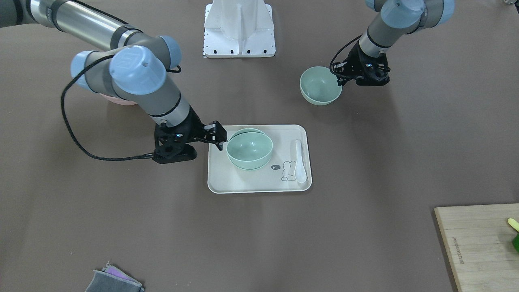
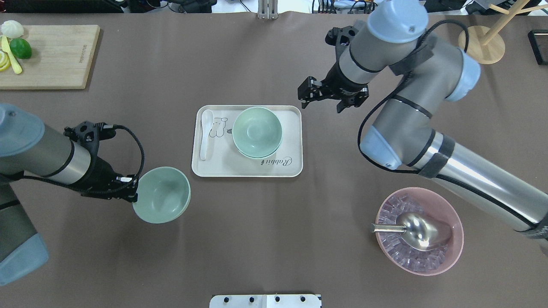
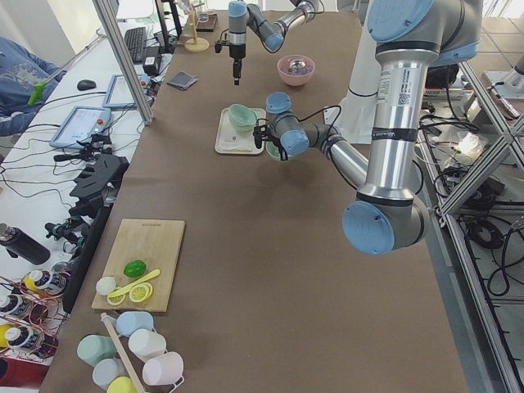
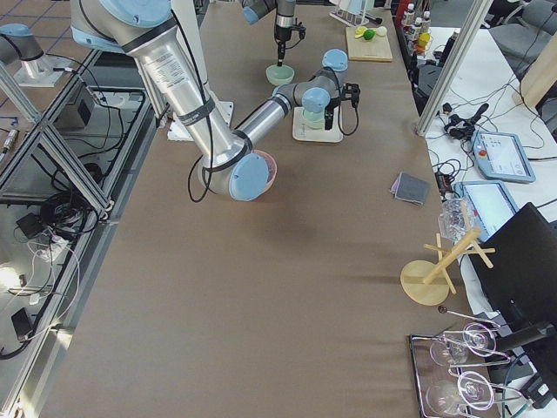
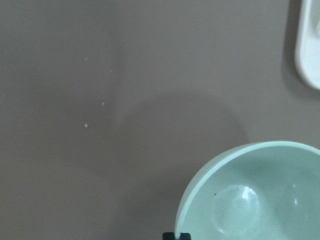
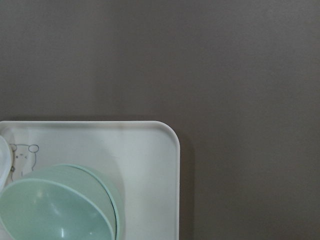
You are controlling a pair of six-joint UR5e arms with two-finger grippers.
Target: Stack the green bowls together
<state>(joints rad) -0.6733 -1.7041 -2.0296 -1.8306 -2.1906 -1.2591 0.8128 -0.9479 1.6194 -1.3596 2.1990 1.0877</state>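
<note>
Two green bowls (image 2: 257, 131) sit nested on the white tray (image 2: 287, 164); they also show in the front view (image 1: 249, 148) and the right wrist view (image 6: 60, 210). My left gripper (image 2: 135, 193) is shut on the rim of the third green bowl (image 2: 162, 195), holding it tilted just above the table, left of the tray. That bowl fills the lower right of the left wrist view (image 5: 260, 195). My right gripper (image 2: 322, 102) is open and empty, hovering beside the tray's far right corner; in the front view (image 1: 219, 138) it is close to the nested bowls.
A white spoon (image 2: 205, 134) lies on the tray's left side. A pink bowl (image 2: 454, 252) with ice and a metal scoop stands at the near right. A cutting board (image 2: 47, 55) with fruit is far left, a wooden stand (image 2: 479, 47) far right.
</note>
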